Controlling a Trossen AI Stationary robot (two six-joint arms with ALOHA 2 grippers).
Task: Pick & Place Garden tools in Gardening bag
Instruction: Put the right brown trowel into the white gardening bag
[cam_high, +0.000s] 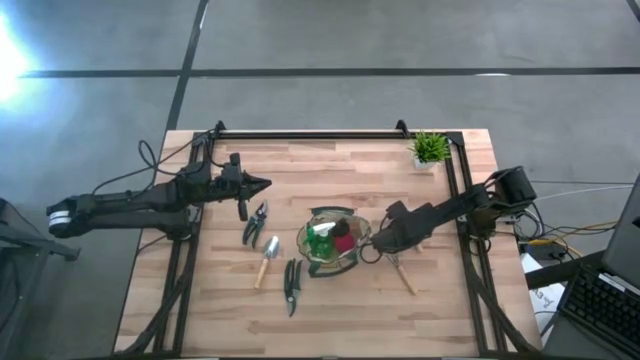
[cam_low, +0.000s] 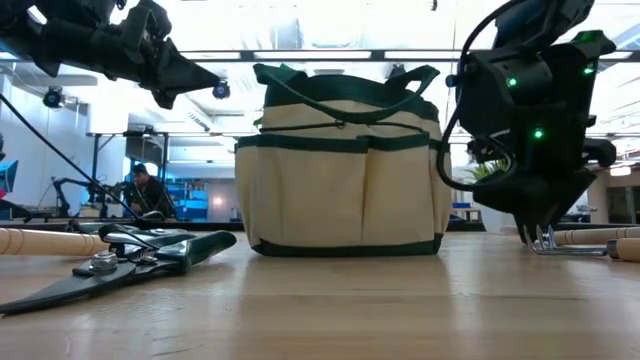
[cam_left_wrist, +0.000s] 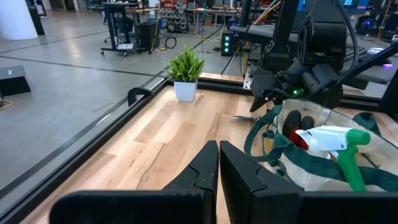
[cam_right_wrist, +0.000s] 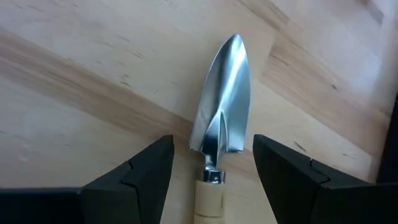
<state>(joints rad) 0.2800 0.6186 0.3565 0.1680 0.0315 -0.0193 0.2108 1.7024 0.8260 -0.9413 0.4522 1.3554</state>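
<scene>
Right gripper (cam_right_wrist: 211, 177) hangs spread wide over the wood-handled silver trowel (cam_right_wrist: 222, 112); I'd drop straight down, pinch the neck squarely. Left gripper (cam_left_wrist: 219, 165) pressed together.

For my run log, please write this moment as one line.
left gripper: shut, empty, waiting above table | right gripper: open, astride trowel beside bag | spray bottle: in bag | shears: on table

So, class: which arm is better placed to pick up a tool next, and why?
The right. Its open right gripper straddles the trowel lying beside the gardening bag. The shut left gripper hovers away from any tool.
</scene>
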